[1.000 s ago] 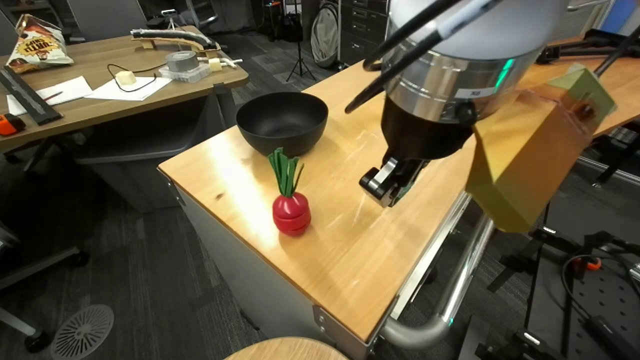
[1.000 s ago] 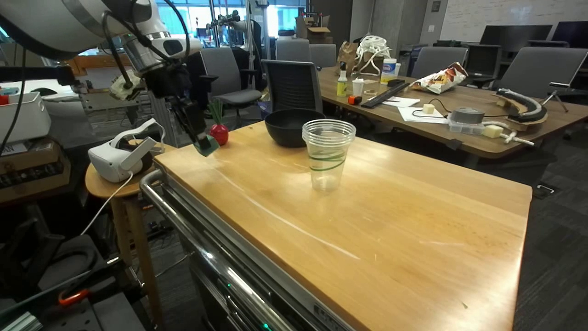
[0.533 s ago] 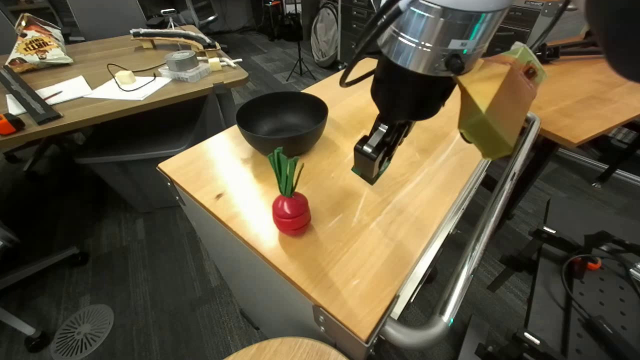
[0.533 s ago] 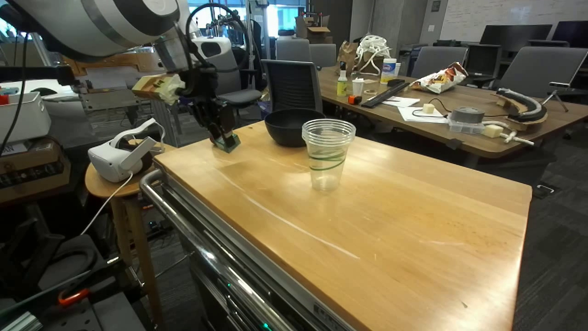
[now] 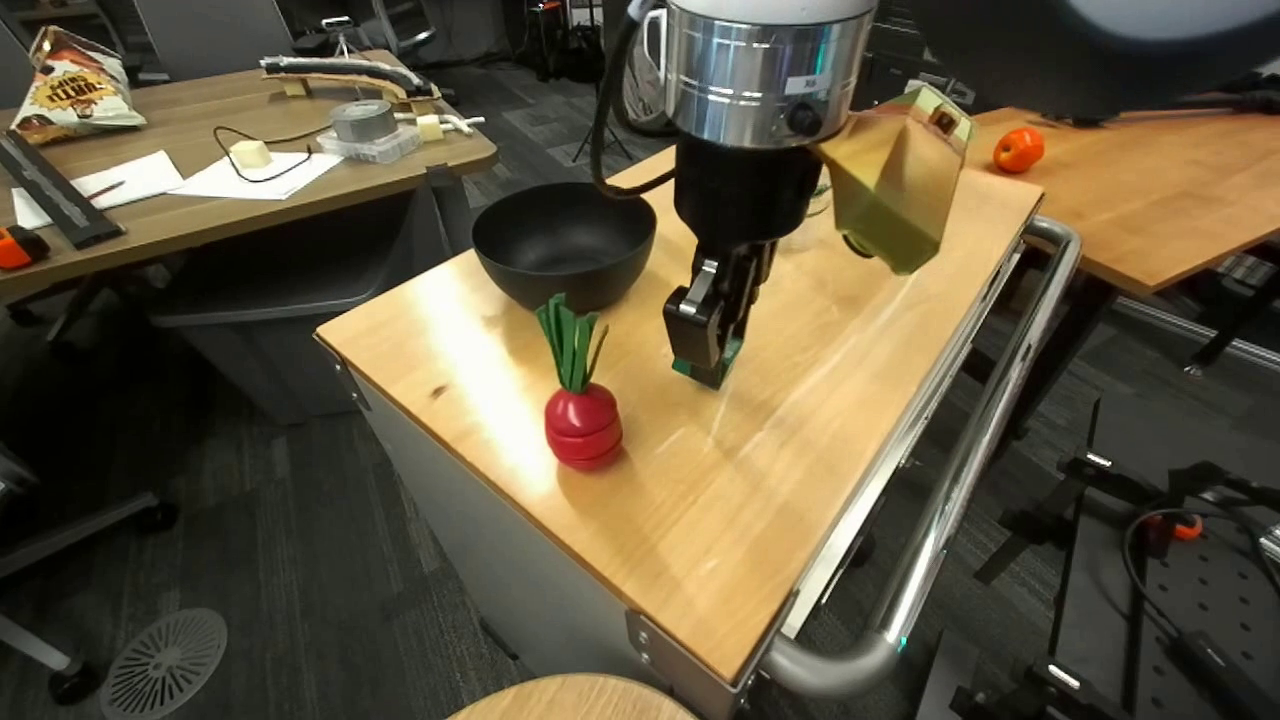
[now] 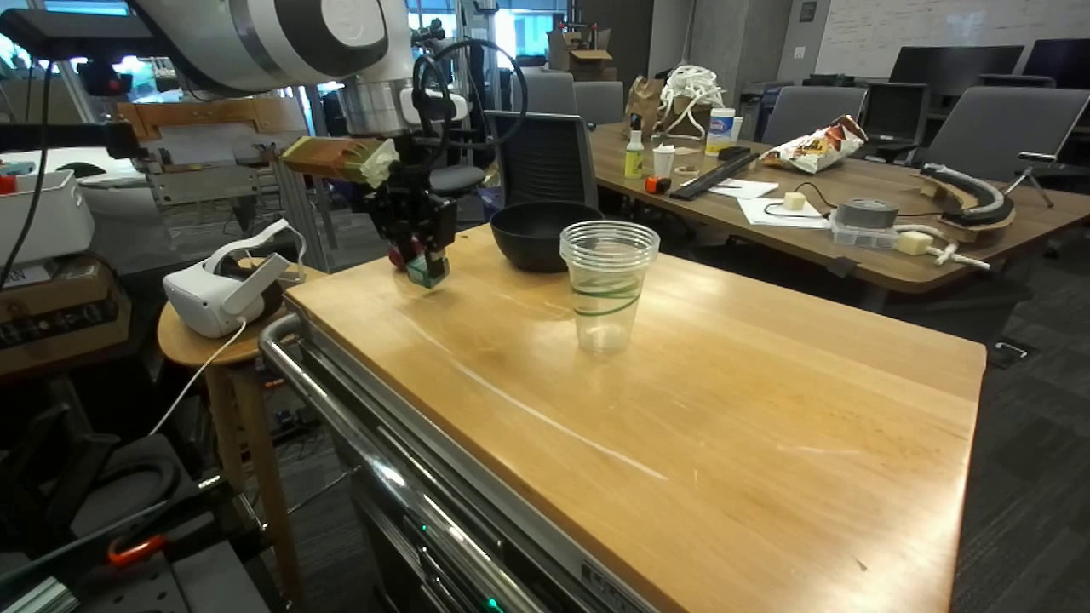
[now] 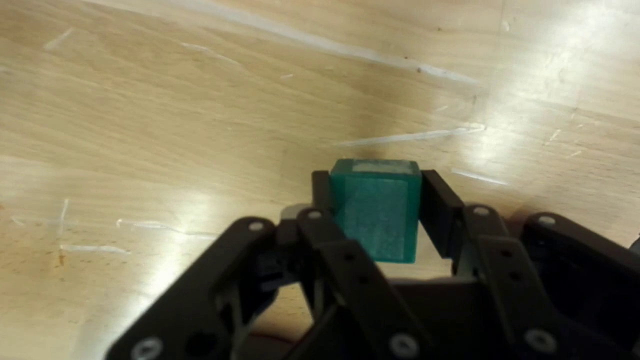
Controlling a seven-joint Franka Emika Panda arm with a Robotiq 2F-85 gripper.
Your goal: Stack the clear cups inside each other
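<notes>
“On the worktop (image 6: 766,451), the clear cups (image 6: 608,285) stand nested in one stack, near the black bowl (image 5: 565,250). Does every view show them?”

“An exterior view gives the stack plainly, with green banding round its sides. Where the radish (image 5: 584,428) appears whole, the arm (image 5: 770,80) hides all but a faint trace of it. The wrist view looks down past the jaws onto the scratched worktop. A white headset (image 6: 217,296) is seen in an exterior view alone, and so is an orange-red round thing (image 5: 1018,150) on a second worktop (image 5: 1160,185).”

“And the jaws?”

“Parted by just the width of a green block (image 7: 375,210), which they pinch from both sides. The wrist view makes that grip clear; both exterior views give only a small green shape beneath the jaws, near the radish and well apart from the cups. Whether the block touches the worktop cannot be told.”

“Which way do the cups point?”

“Straight up: wide mouths on top, narrower bases on the worktop, long axis vertical. Several rims crowd together at the top, hard to count.”

“Any writing?”

“The snack bag (image 5: 78,92) carries ‘TURTLE CHIPS’, upside down in an exterior view. On the arm, the small label (image 5: 808,83) is too fine to read, as is the one on the canister (image 6: 720,134).”
</notes>
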